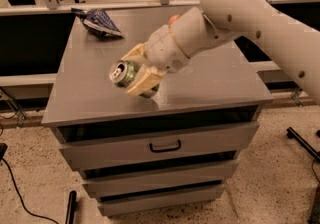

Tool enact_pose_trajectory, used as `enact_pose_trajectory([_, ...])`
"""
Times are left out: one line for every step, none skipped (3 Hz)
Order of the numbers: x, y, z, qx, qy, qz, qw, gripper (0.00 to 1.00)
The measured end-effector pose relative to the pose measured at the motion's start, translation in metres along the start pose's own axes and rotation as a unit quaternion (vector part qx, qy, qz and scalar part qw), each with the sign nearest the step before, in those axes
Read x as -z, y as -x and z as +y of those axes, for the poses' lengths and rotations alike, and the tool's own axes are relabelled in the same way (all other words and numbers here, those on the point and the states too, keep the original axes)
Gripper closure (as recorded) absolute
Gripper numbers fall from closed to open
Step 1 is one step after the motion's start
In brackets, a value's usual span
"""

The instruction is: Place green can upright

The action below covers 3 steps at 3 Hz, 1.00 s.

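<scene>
The green can (122,74) lies tilted on its side in my gripper (136,71), its silver top with the pull-tab facing left and toward the camera. The cream fingers (142,83) are shut around the can's body and hold it just above the front middle of the grey cabinet top (85,93). My white arm reaches in from the upper right and hides most of the can's green label.
A dark blue chip bag (98,21) lies at the back left of the cabinet top. A reddish apple (173,18) peeks out behind my arm at the back. Drawers with a handle (165,146) sit below the front edge. Office chairs stand behind.
</scene>
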State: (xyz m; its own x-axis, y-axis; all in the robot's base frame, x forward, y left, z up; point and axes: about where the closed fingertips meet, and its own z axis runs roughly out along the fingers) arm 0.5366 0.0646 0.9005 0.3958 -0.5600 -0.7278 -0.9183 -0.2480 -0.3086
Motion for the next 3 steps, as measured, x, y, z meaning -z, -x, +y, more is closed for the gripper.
enact_pose_trajectory([0.0215, -0.0058, -0.0121, -0.022, -0.073, -0.086, 0.9934, 1.00])
enact_pose_trajectory([0.0281, -0.0050, -0.0127, -0.028, -0.082, -0.093, 0.9919, 1.00])
enact_pose_trajectory([0.0246, -0.0134, -0.0125, -0.053, -0.088, -0.094, 0.9902, 1.00])
